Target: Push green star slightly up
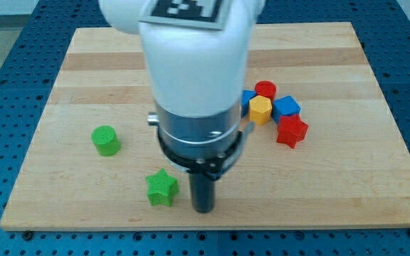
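Green star (pixel 162 188), low in the frame beside my tip (pixel 203 210), looks light, rigid and slippery; I have no jaws, so I'd nudge its bottom edge.

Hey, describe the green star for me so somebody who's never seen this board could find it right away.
Start at the wooden board and go to its bottom edge, a little left of centre. The green star lies there, just left of my tip. The only other green block, a green cylinder, is round and sits farther up and left.
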You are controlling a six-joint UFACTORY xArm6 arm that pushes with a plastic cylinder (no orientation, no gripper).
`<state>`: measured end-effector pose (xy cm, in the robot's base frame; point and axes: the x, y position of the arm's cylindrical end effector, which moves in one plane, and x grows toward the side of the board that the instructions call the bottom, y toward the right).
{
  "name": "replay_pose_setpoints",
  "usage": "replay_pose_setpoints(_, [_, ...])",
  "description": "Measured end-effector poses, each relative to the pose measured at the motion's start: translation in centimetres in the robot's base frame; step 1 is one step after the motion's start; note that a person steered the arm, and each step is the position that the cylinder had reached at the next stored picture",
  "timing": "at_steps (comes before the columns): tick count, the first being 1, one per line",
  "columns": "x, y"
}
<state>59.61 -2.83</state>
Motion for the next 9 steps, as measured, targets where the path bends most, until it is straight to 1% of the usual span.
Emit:
replay_pose_setpoints(1, [2.3, -2.3])
replay_pose_setpoints(2, [0.5, -5.1])
replay_pose_setpoints(3, [-3.2, -2.1])
replay_pose_setpoints(4, [-5.6, 0.3])
replay_pose_setpoints(5, [-5.6, 0.3])
replay_pose_setpoints(6, [-3.8, 0.3])
replay_pose_setpoints(7, [-3.0, -2.3])
replay_pose_setpoints(8, [-3.0, -6.6])
replay_pose_setpoints(9, [-3.1, -8.3])
